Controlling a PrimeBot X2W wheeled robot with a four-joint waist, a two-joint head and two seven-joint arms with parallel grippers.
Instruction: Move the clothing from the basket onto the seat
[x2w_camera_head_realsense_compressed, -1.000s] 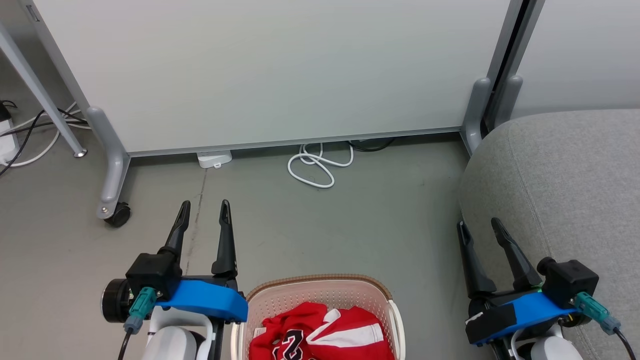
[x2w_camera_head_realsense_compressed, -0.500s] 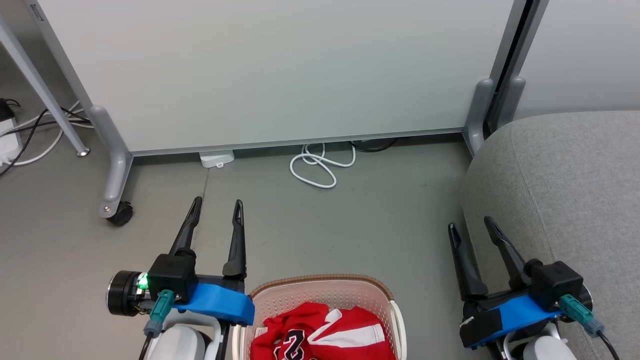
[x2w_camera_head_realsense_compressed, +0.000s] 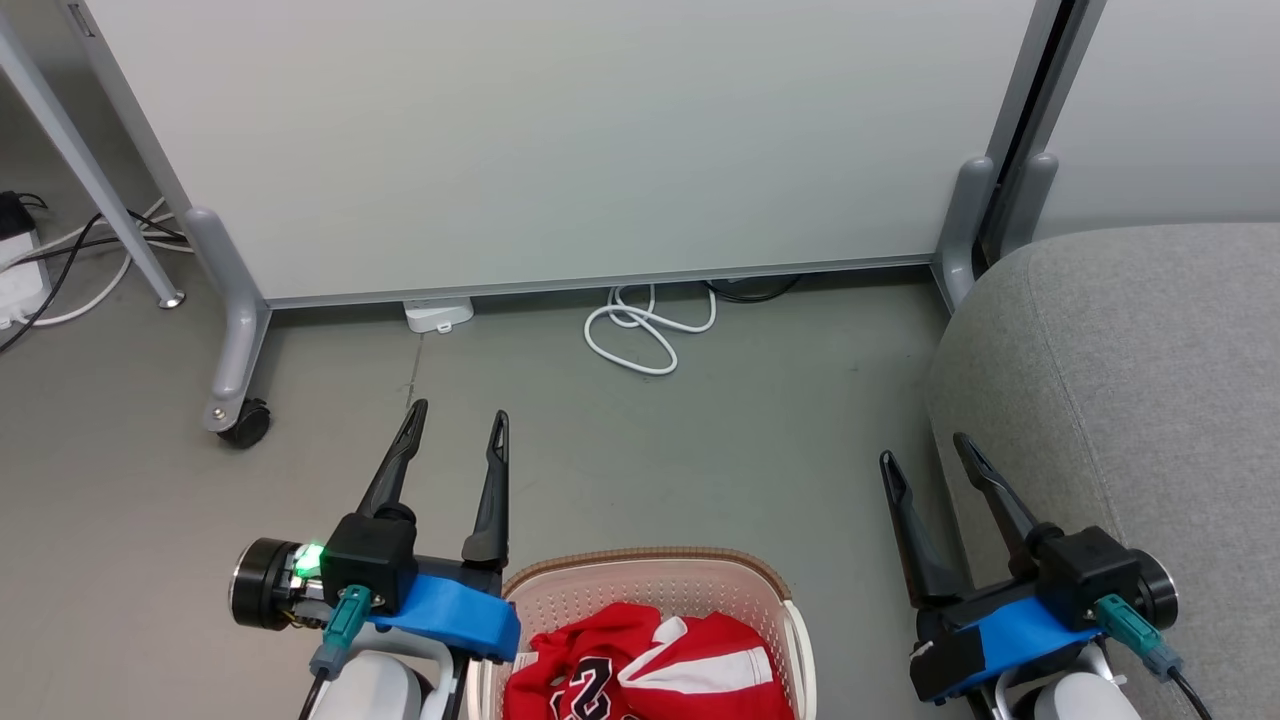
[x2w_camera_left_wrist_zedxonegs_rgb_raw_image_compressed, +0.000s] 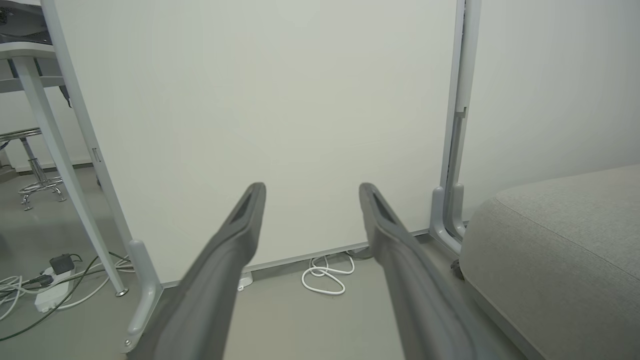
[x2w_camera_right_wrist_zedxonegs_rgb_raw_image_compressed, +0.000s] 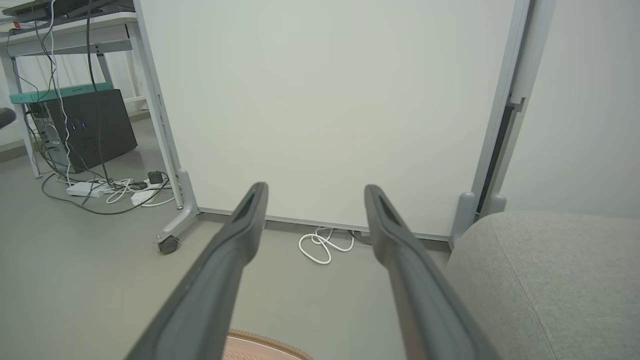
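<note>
Clothing (x2w_camera_head_realsense_compressed: 650, 670) lies bunched in the basket (x2w_camera_head_realsense_compressed: 640, 565) between my left gripper (x2w_camera_head_realsense_compressed: 458, 422) and right gripper (x2w_camera_head_realsense_compressed: 925, 450), both spread wide, empty.

**A:** This is looking like an office or lab: a white rolling partition (x2w_camera_head_realsense_compressed: 560, 140) is standing straight ahead of the left gripper (x2w_camera_head_realsense_compressed: 459, 412), its castor (x2w_camera_head_realsense_compressed: 243, 423) resting just off to that gripper's left.

**B:** Agreed! Further left, a power strip (x2w_camera_right_wrist_zedxonegs_rgb_raw_image_compressed: 82, 189) and cables (x2w_camera_right_wrist_zedxonegs_rgb_raw_image_compressed: 117, 194) are lying on the floor (x2w_camera_head_realsense_compressed: 760, 420), and a computer tower (x2w_camera_right_wrist_zedxonegs_rgb_raw_image_compressed: 95, 127) is sitting under a desk (x2w_camera_right_wrist_zedxonegs_rgb_raw_image_compressed: 75, 47).
</note>
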